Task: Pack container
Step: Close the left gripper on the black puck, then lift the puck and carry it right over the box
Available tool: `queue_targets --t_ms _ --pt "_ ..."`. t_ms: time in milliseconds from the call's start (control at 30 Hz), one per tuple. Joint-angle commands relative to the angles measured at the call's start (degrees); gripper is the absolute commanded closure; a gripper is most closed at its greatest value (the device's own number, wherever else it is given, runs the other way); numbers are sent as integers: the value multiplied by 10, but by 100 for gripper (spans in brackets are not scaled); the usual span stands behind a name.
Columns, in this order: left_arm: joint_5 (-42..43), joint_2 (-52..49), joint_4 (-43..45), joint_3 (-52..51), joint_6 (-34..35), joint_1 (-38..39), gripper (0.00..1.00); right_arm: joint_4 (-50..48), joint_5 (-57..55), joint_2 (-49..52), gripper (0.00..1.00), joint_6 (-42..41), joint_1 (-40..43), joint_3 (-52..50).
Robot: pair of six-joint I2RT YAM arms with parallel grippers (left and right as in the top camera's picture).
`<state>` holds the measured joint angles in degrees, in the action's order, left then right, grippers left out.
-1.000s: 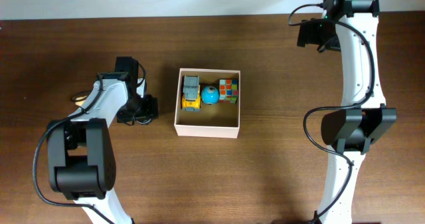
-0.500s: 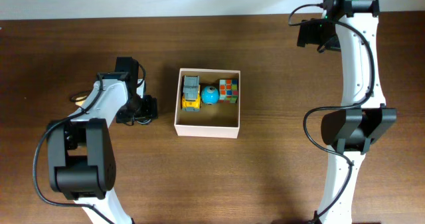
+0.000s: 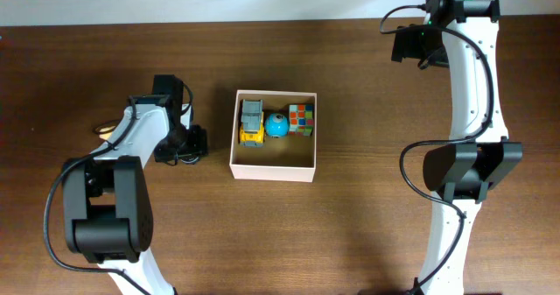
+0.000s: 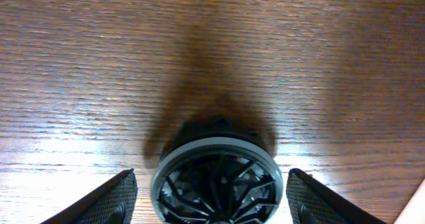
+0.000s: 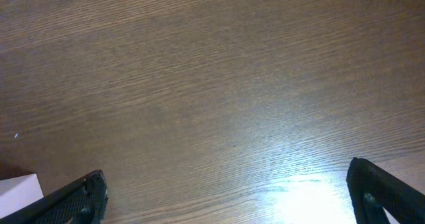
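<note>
The container (image 3: 273, 172), a square white-walled box with a tan inside, sits mid-table. In it, along the far wall, lie a yellow and grey toy truck (image 3: 252, 122), a blue ball (image 3: 276, 125) and a coloured cube (image 3: 302, 117). My left gripper (image 3: 191, 144) is low over the table, left of the container. In the left wrist view it (image 4: 211, 179) is open, with a dark spoked wheel with a grey rim (image 4: 214, 159) between its fingers, with a gap on each side. My right gripper (image 3: 411, 45) is open and empty at the far right, over bare wood (image 5: 219, 104).
A tan object (image 3: 105, 127) lies at the far left, partly hidden by the left arm. A white corner (image 5: 16, 186) shows at the lower left of the right wrist view. The table is dark brown wood.
</note>
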<state>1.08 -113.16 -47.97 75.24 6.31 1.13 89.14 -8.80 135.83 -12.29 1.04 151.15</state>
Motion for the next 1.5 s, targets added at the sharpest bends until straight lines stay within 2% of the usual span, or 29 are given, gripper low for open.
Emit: queue_targets --t_ms 0,467,700,1100,1467 --pt "8 -4 2 8 6 10 26 0 -7 -4 1 -7 2 -2" --pt "5 -4 4 8 6 23 37 0 -7 -4 1 -7 2 -2" --pt "6 -4 4 8 6 23 52 0 -7 -4 1 -7 2 -2" --pt "6 -4 -19 25 5 23 54 0 -7 -4 1 -7 2 -2" --pt "-5 -4 -116 170 5 23 54 0 -7 -4 1 -7 2 -2"
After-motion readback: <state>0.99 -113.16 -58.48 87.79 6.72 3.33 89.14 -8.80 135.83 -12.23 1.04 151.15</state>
